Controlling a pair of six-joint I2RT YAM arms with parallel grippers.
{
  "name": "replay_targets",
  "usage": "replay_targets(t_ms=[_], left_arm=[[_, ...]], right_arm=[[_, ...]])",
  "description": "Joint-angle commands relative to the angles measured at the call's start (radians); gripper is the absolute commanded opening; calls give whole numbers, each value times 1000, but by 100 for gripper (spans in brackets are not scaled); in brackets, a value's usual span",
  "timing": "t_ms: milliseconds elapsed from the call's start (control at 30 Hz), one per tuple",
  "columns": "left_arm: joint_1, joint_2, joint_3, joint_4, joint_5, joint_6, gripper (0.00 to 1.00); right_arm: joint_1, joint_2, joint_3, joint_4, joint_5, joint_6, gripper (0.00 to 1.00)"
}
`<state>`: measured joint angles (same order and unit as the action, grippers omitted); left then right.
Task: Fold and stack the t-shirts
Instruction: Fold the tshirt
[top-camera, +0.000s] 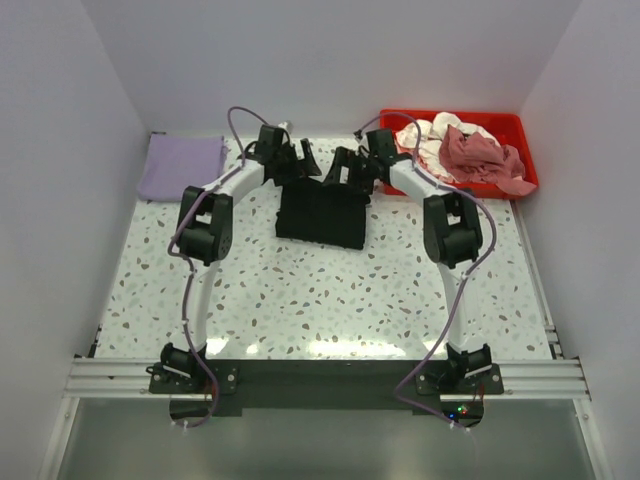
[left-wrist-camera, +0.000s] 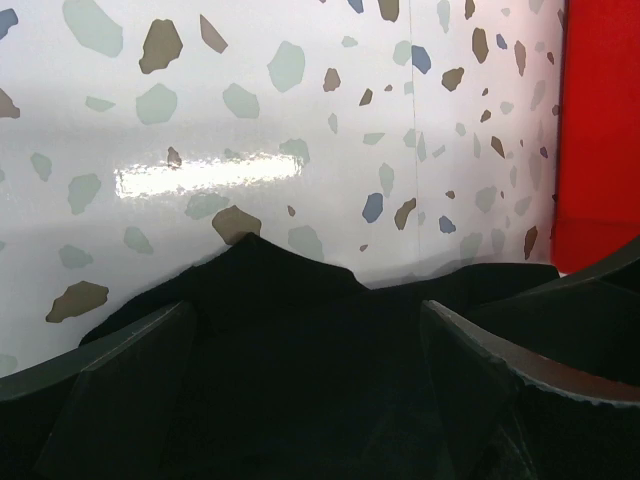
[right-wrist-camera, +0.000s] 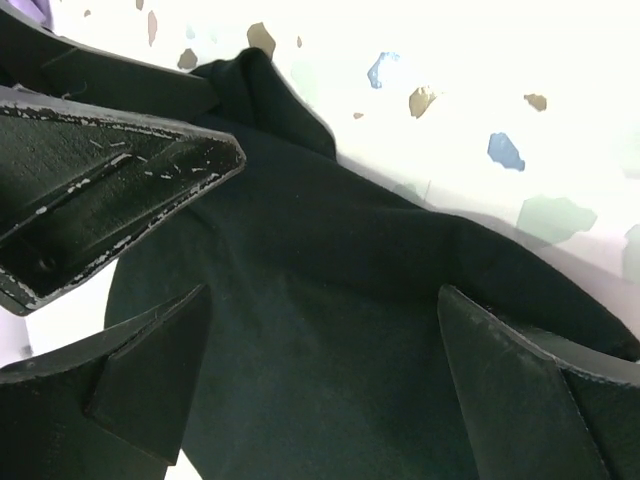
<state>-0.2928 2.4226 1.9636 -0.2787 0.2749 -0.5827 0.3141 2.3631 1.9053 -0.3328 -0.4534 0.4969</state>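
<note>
The black t-shirt (top-camera: 320, 215) lies folded into a rectangle at the middle back of the table. Both grippers hover over its far edge. My left gripper (top-camera: 300, 160) is open, and the left wrist view shows black cloth (left-wrist-camera: 290, 330) beneath its spread fingers (left-wrist-camera: 130, 350). The right gripper (top-camera: 345, 168) is open too, with the black shirt (right-wrist-camera: 330, 300) spread under its fingers (right-wrist-camera: 520, 370); nothing is pinched. A lavender t-shirt (top-camera: 180, 165) lies folded at the back left. Dusty-rose (top-camera: 480, 158) and pale pink and white (top-camera: 430, 132) shirts lie crumpled in the tray.
The red plastic tray (top-camera: 520, 125) stands at the back right corner; its wall (left-wrist-camera: 600, 130) shows at the right of the left wrist view. White walls close in the speckled table (top-camera: 330, 300) on three sides. The left gripper's finger (right-wrist-camera: 100, 190) shows in the right wrist view.
</note>
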Motion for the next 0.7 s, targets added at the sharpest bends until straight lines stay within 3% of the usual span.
replay_targets(t_ms=[0,233,300,433,567,667], left_arm=[[21,-8,18,-11,-25,33,100],[20,-190,32,-37,-28,55,100],[15,-264,-99,-1,-35,52,100],[7,-449,-317,96,-26,27,100],[-49,-534,-538,188,76,4,100],[-78,-559,-639,239,79,-19,100]], right_arm=[[-3,12,72,-104,53,-93,99],[0,-180,52,-184,10,-166,99],[14,-272,3,-192,-11,-188,99],[34,-425,-250,-95,-56,-160,99],[51,-504,-437,66,-131,-95,99],[63,-489,-488,83,-169,-104,99]])
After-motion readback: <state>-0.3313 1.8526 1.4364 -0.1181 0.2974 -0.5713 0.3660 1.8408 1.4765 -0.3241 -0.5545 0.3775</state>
